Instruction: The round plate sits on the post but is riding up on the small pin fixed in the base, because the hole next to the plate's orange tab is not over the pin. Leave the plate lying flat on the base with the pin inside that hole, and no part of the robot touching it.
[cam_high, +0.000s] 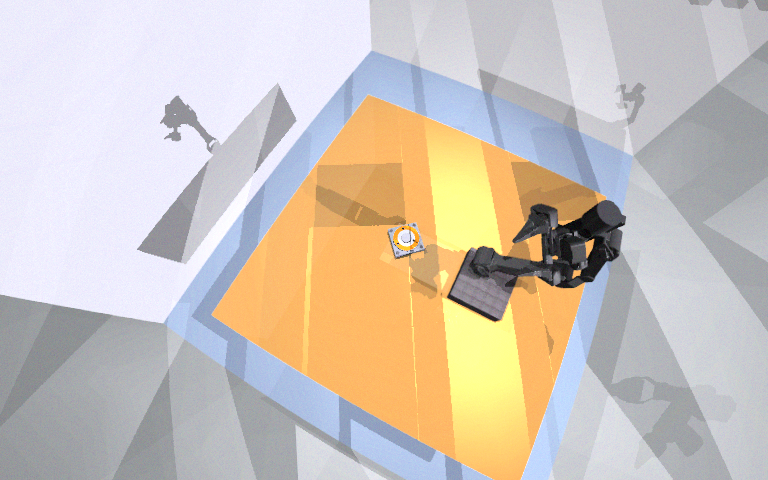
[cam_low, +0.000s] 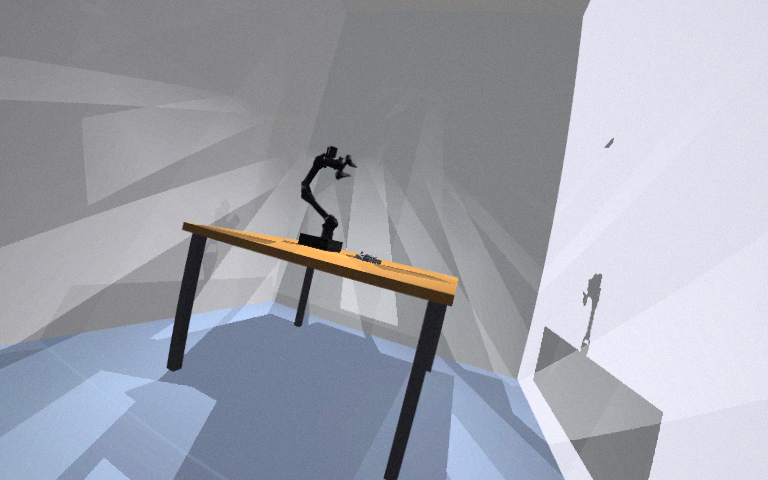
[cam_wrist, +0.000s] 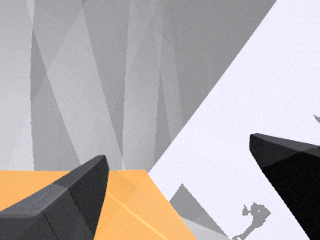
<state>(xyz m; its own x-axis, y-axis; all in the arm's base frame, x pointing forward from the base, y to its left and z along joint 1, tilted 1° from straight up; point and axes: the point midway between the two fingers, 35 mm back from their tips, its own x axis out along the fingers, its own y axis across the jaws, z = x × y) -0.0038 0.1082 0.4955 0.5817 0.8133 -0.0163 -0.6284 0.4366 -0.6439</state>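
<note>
The round plate (cam_high: 396, 238) shows as an orange and white ring on the square grey base (cam_high: 398, 253) (cam_low: 369, 258), near the middle of the orange table. A small orange spot shows at the base's left in the exterior view. The plate's tab, its hole, the pin and any tilt of the plate are too small to tell. My gripper (cam_high: 522, 258) (cam_low: 352, 170) (cam_wrist: 179, 152) is open, with nothing between its fingers. It hangs high above the table, well away from the plate and not touching it. The wrist view shows neither plate nor base.
The arm's dark mounting block (cam_high: 481, 291) (cam_low: 308, 240) stands on the table (cam_high: 351, 316) (cam_low: 396, 284) beside the base. The folded arm rises above it. Arm shadows fall across the table and walls. A grey wedge shape (cam_high: 226, 186) shows beyond the table edge.
</note>
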